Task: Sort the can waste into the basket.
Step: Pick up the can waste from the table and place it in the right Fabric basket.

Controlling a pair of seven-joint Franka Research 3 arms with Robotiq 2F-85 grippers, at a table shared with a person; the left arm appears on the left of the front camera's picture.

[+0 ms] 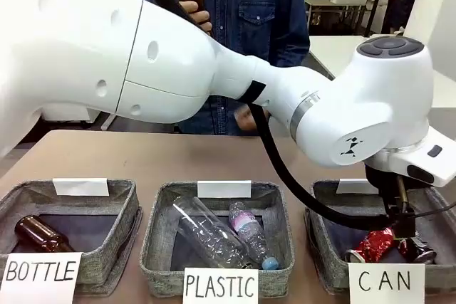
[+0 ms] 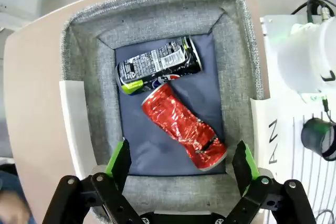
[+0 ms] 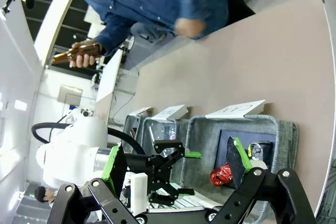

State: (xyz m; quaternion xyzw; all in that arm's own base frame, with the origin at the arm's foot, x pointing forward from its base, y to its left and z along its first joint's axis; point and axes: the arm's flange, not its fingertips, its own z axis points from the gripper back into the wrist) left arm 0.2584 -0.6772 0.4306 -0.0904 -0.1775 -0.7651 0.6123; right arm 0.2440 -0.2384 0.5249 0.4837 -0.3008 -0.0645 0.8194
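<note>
The grey basket (image 2: 239,61) signed "CAN" (image 1: 385,281) stands at the right of the table's near edge. Two cans lie inside it, touching each other: the crushed red can (image 2: 184,127) and, beyond it, the black can (image 2: 157,66). The front view shows the same red can (image 1: 372,245) and black can (image 1: 418,250). My left gripper (image 2: 181,148) hangs open straight above the basket, holding nothing. My right gripper (image 3: 176,161) is open and empty too, off to the side, looking at the basket (image 3: 283,129) and the left arm's hand.
The "PLASTIC" basket (image 1: 160,218) in the middle holds clear bottles (image 1: 214,233). The "BOTTLE" basket (image 1: 125,208) at the left holds a brown bottle (image 1: 39,233). A person across the table holds another brown bottle (image 3: 79,53). My left arm (image 1: 142,55) spans the whole table.
</note>
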